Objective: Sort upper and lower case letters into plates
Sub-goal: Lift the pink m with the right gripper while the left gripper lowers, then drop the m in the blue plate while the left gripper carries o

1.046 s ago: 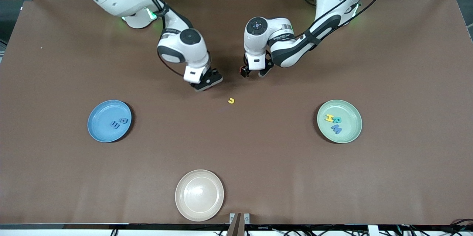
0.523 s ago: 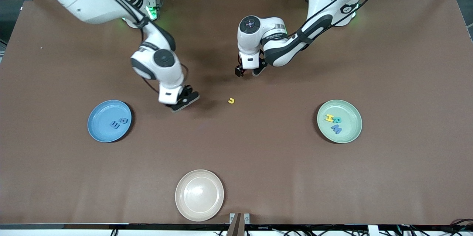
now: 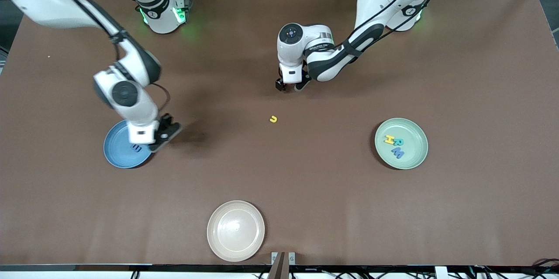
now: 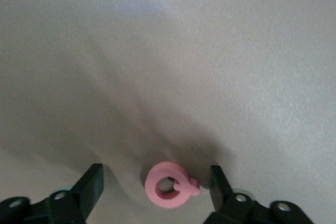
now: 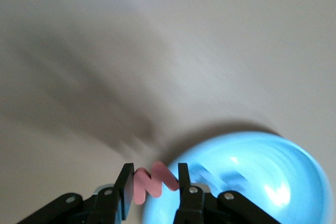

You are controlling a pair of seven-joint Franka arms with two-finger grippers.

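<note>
Front view, stock by place:

- Green plate (image 3: 413, 130), toward the left arm's end of the tabletop (image 3: 480, 209): three letters in it, a yellow H (image 3: 388, 139), a teal R (image 3: 399, 141) and a blue M (image 3: 398, 153). Sorted, by the look of it.
- Blue plate (image 3: 115, 150), toward the right arm's end: two blue letters lie in it; the right arm hides part of the dish.
- Yellow letter (image 3: 273, 118): loose on the bare tabletop between the two plates, well apart from both. Not yet sorted.
- Cream plate (image 3: 236, 230), nearest the camera: holds nothing.

Grippers:

- Right gripper (image 5: 153, 184): over the rim of the blue plate, clenched on a pink zigzag letter (image 5: 154, 181), seen in the right wrist view pinched between both fingers. Delivery looks close but unfinished.
- Left gripper (image 4: 156, 184): low over the tabletop, farther from the camera than the yellow letter, fingers spread on either side of a pink ring-shaped letter (image 4: 169, 184) lying flat. Not grasped yet.

Judged balance: five letters seen in plates, one in carriage, one about to be picked, one waiting.
</note>
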